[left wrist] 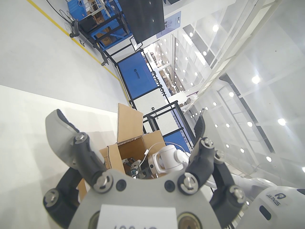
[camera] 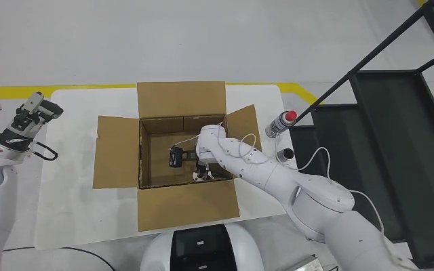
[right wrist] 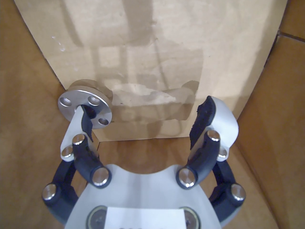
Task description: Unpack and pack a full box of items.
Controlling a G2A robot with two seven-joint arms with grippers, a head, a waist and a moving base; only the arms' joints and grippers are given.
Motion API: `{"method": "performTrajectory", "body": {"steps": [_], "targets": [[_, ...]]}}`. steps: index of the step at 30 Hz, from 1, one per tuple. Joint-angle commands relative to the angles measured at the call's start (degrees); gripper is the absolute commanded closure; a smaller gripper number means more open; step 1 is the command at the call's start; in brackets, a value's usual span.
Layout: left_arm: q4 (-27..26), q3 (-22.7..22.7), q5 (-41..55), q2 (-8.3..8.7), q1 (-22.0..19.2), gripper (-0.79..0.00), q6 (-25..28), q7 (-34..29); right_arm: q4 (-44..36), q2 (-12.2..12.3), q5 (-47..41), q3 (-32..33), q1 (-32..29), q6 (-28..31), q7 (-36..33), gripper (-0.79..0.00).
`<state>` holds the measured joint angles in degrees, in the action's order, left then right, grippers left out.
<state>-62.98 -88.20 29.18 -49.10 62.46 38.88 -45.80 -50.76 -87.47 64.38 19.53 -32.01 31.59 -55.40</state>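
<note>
Brown cardboard box (camera: 183, 159) sits open at the middle of the white worktop (camera: 74, 203), all four flaps folded outward. We see the right arm lying across its 4 o'clock corner, with the right pincer (camera: 202, 173) low inside the box. The arm hides part of the box floor. A black block (camera: 176, 158) beside the wrist is something we cannot identify.

From the wrist, its fingers (right wrist: 214, 113) are spread wide with nothing between them. A round metal flange (right wrist: 69, 102) with bolt holes lies on the pale cardboard inside. One fingertip covers its middle, and we cannot tell whether they touch.

The left pincer (camera: 34, 112) hangs at 9 o'clock, well apart from the box, spread and empty.

At 2 o'clock of the box stands a red-capped spray can (camera: 279, 124). A second can (camera: 285, 155) just beside the arm is harder to make out.
</note>
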Motion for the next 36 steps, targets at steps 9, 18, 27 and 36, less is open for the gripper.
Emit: {"method": "performTrajectory", "body": {"steps": [9, 18, 27, 36], "targets": [[0.0, 0.0, 0.0, 0.0, 0.0, -0.785, 0.0, 0.0, 1.6, -1.2, 2.4, 0.6, 0.4, -2.5, 1.2, -0.785], [0.0, 0.0, 0.0, 0.0, 0.0, -0.785, 0.0, 0.0, -2.8, 0.1, 6.0, 3.1, -0.3, -5.3, -0.3, -0.785], [0.0, 0.0, 0.0, 0.0, 0.0, -0.785, 0.0, 0.0, -10.3, 2.8, 9.4, 6.7, -3.5, -5.7, -3.6, -0.785], [0.0, 0.0, 0.0, 0.0, 0.0, -0.785, 0.0, 0.0, -11.7, 3.7, 8.0, 8.6, -5.3, -0.3, -6.2, -0.785]]}}
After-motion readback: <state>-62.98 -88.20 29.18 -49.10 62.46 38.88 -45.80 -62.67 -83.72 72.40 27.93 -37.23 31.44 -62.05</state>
